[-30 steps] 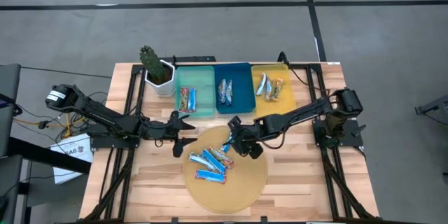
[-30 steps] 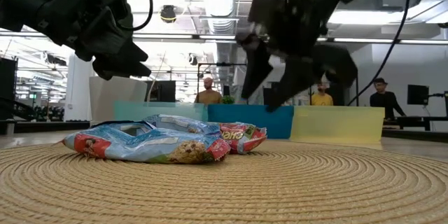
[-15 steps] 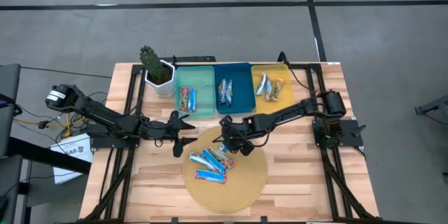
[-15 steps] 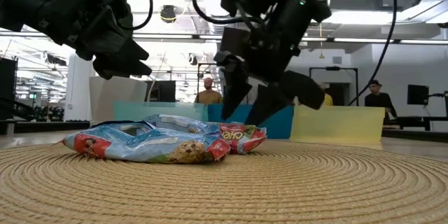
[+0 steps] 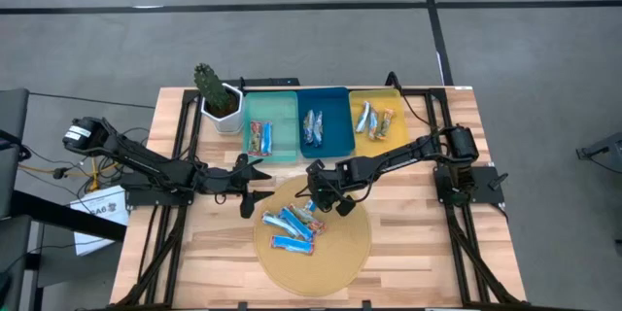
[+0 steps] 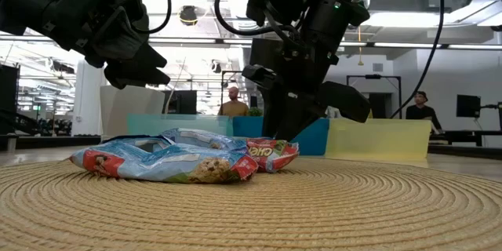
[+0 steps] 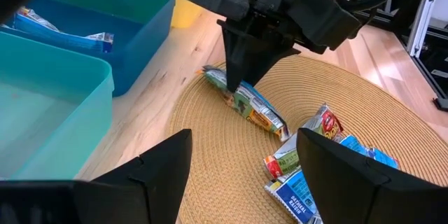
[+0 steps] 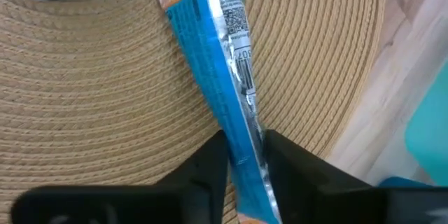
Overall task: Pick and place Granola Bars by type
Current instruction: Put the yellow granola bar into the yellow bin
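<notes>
My right gripper (image 5: 316, 194) is down at the far edge of the round woven mat (image 5: 340, 253), and its two fingers (image 8: 210, 171) are pinched on one end of a granola bar (image 8: 224, 77). In my right wrist view the bar runs straight out from between my fingertips, blue wrapper edge-on with a white barcode strip along it, lying on the mat's weave. From my left wrist camera the same bar (image 7: 245, 101) lies flat near the mat's rim, on the side toward the trays, with my right fingers coming down onto its far end.

My left gripper (image 5: 255, 186) hangs off the mat's left side, well above the bench (image 5: 418, 243), fingers spread wide with nothing between them.

The remaining loose bars (image 5: 292, 224) sit in a small heap on the mat a little nearer the front edge than the one I am gripping; most are blue-white, and one (image 6: 271, 153) shows red. They touch and overlap one another.

Along the back edge of the bench stand three trays side by side. The teal tray (image 5: 282, 107) holds two bars at its front, the blue tray (image 5: 335, 107) holds a couple of blue-white ones, and the yellow tray (image 5: 389, 102) holds a few silver and tan ones. A potted cactus (image 5: 212, 89) stands left of the teal tray, at the back left corner.
</notes>
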{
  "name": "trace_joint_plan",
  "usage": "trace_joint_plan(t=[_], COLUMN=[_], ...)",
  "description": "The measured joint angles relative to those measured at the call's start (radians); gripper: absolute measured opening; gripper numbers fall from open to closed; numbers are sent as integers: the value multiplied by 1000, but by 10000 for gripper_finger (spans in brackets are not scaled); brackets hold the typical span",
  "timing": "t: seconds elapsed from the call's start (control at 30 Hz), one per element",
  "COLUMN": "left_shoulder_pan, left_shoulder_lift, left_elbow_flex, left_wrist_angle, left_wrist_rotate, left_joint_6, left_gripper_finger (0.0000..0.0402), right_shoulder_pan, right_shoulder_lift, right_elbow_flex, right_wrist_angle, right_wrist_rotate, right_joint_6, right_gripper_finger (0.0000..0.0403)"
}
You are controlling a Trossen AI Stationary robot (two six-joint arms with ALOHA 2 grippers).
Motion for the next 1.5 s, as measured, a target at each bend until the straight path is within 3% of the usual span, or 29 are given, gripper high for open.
trace_joint_plan(t=[0.33,1.0,1.5], left_shoulder_pan=[0,0,0], left_shoulder_lift=[0,0,0], left_elbow_flex=[0,0,0], left_wrist_angle=[0,0,-1], left_wrist_rotate=[0,-1,-1], left_joint_6=[0,0,0], left_gripper_finger=[249,249,249], right_shoulder_pan=[-2,-30,-97], right_shoulder_lift=[-1,-33,-314], right_elbow_flex=[0,-2,-13], right_wrist_angle=[2,11,25], right_wrist_rotate=[-15,-160,-341], right_joint_6=[29,228,318], right_gripper_finger=[6,0,0])
